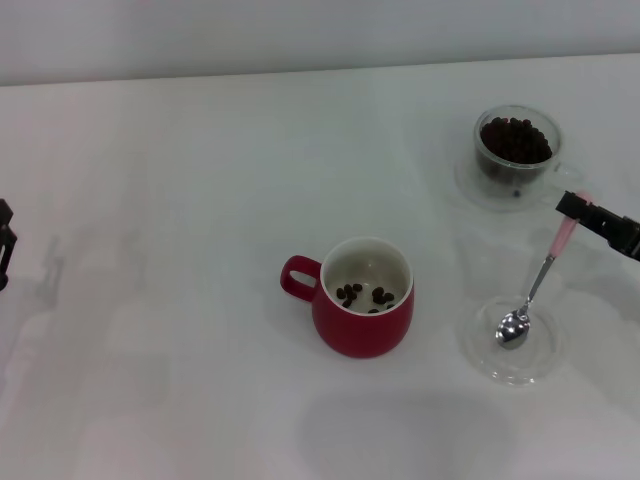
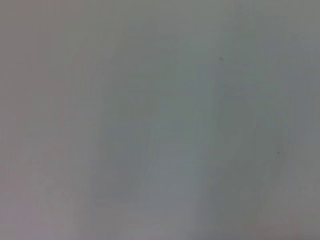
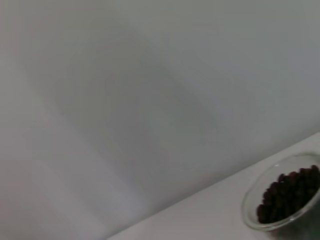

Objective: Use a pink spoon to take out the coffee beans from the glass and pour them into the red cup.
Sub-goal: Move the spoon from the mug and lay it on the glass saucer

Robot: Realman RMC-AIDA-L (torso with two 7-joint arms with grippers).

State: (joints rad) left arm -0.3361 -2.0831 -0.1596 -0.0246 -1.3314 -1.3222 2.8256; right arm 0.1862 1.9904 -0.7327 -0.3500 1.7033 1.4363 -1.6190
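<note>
The red cup (image 1: 363, 318) stands mid-table, handle to its left, with a few coffee beans (image 1: 365, 295) on its off-white bottom. The glass (image 1: 517, 160) stands at the far right, full of coffee beans (image 1: 515, 140); it also shows in the right wrist view (image 3: 280, 220), with its beans (image 3: 290, 192). The pink spoon (image 1: 545, 268) slants with its metal bowl resting in a flat clear dish (image 1: 485, 360). My right gripper (image 1: 578, 208) is at the right edge, closed on the end of the pink handle. My left gripper (image 1: 5, 240) sits parked at the left edge.
The glass stands on a clear round saucer (image 1: 470, 185). The white table (image 1: 180, 200) ends at a pale wall at the back. The left wrist view shows only bare grey surface.
</note>
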